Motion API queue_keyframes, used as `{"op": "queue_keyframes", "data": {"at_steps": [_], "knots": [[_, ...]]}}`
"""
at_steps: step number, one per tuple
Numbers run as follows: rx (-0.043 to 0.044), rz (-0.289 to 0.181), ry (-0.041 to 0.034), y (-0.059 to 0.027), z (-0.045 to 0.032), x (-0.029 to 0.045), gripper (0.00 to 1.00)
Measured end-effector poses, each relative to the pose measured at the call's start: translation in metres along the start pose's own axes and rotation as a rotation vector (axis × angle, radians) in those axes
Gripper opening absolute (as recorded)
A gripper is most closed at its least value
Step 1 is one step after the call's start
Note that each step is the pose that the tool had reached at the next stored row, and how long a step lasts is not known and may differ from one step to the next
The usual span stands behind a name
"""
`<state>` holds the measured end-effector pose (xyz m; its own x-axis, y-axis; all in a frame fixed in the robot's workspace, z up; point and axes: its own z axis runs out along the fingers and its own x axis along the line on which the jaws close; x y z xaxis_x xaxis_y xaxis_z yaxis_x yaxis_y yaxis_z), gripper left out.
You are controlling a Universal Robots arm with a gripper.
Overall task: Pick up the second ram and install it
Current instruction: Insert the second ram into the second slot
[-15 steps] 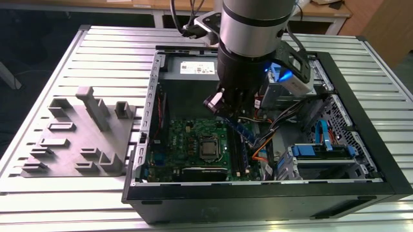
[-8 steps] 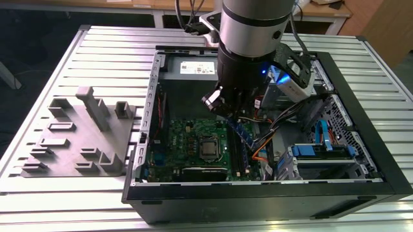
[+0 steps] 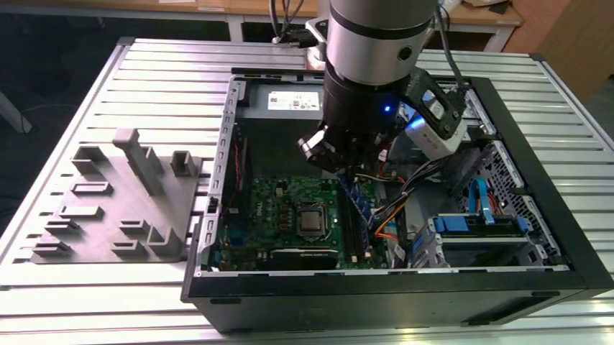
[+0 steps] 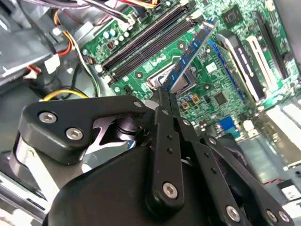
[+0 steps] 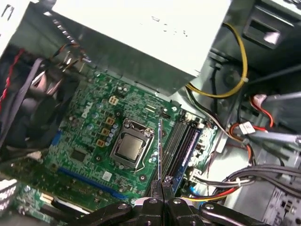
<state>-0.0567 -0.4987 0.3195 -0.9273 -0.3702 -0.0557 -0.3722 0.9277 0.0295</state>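
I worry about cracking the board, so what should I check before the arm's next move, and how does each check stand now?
1. Slim blue-green memory stick clamped in the black gripper: ok.
2. Stick held off the green motherboard, not yet seated: ok.
3. Stick lined up over one of the long dark slots: cannot tell.
4. Slot end latches open: cannot tell.
5. Coloured cables beside the slots, not across them: ok.
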Motion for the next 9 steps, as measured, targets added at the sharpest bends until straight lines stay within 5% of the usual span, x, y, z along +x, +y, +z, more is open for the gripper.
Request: {"op": "queue_keyframes", "data": {"at_steps": [9], "knots": [[0.0092,0.164,-0.0048,0.0,0.0016,0.0001,0.08]]}}
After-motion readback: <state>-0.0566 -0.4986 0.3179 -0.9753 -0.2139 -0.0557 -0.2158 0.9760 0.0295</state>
